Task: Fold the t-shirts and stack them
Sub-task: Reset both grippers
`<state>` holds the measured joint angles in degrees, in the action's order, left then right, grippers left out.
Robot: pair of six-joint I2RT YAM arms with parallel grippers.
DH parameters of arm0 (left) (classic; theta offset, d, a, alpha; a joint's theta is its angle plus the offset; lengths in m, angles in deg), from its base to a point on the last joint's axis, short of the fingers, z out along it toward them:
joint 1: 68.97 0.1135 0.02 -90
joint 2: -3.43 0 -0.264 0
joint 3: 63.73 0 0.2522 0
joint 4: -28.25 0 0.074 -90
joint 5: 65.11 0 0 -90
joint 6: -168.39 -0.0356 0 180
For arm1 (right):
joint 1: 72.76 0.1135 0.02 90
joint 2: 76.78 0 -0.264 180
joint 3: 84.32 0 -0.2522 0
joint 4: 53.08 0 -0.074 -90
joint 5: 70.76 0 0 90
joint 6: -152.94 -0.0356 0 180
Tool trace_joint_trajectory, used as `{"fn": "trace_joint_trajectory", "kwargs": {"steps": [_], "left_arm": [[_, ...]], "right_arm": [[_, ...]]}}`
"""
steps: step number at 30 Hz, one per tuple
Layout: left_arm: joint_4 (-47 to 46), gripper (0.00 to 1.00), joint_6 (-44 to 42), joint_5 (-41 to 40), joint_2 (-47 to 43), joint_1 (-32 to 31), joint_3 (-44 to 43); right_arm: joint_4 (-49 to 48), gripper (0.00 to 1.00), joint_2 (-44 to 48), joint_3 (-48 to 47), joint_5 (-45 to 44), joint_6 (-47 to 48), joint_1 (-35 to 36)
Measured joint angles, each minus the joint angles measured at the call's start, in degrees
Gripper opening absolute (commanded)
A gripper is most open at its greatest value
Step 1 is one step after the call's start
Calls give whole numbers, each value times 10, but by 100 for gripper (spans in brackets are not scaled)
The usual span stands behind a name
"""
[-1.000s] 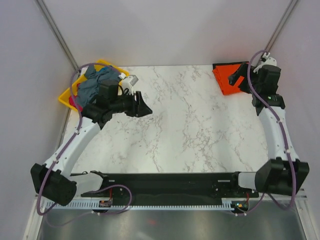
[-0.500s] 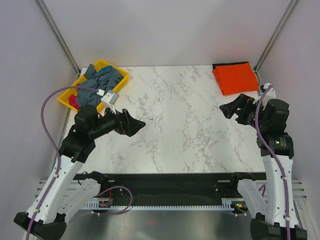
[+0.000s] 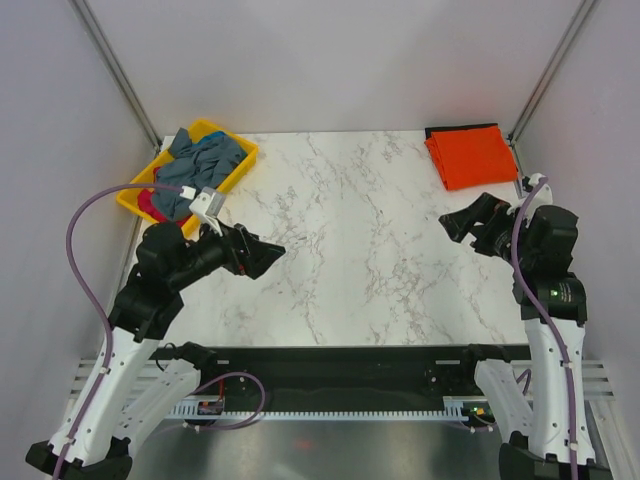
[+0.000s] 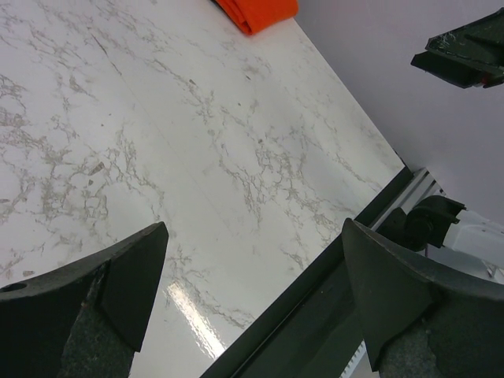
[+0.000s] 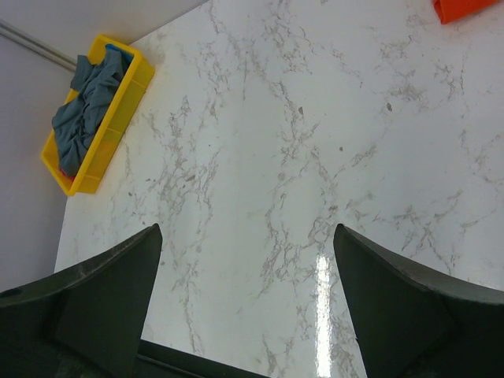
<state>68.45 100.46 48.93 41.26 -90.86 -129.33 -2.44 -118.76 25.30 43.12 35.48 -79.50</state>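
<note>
Over at the far right corner of the marble table (image 3: 370,230), the bright orange t-shirt (image 3: 470,158) lies folded flat. It rests on a black shirt (image 3: 462,128), of which only a thin strip shows along the far edge. At the far left corner, the grey-blue shirts (image 3: 200,160) sit crumpled in a heap inside the yellow tray (image 3: 132,198). A bit of pink cloth (image 3: 150,204) peeks out at the tray's near end.

The left gripper (image 3: 270,252) hangs above bare marble on the near side of the tray, apart from it. Its jaws are spread wide with nothing between them, pointing toward the middle of the table. The right gripper (image 3: 458,215) hangs by the right edge, on the near side of the orange t-shirt and clear of it. Its jaws are likewise spread wide and hold nothing. Both wrist views show only bare marble and the table's dark front edge between the fingers.
</note>
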Motion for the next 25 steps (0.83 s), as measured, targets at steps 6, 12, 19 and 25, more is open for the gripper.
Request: {"fn": "trace_joint_trajectory", "kwargs": {"steps": [6,12,19,25], "left_arm": [[0,99,0,0,1,0,-3],[-1,99,5,1,2,0,-4],[0,99,5,2,-12,0,-4],[0,99,5,4,-23,0,-4]], "right_arm": [[0,98,20,0,-4,-3,0],[0,98,25,0,-6,-4,0],[3,98,29,-1,-17,-4,0],[5,98,32,-1,-20,-4,0]]}}
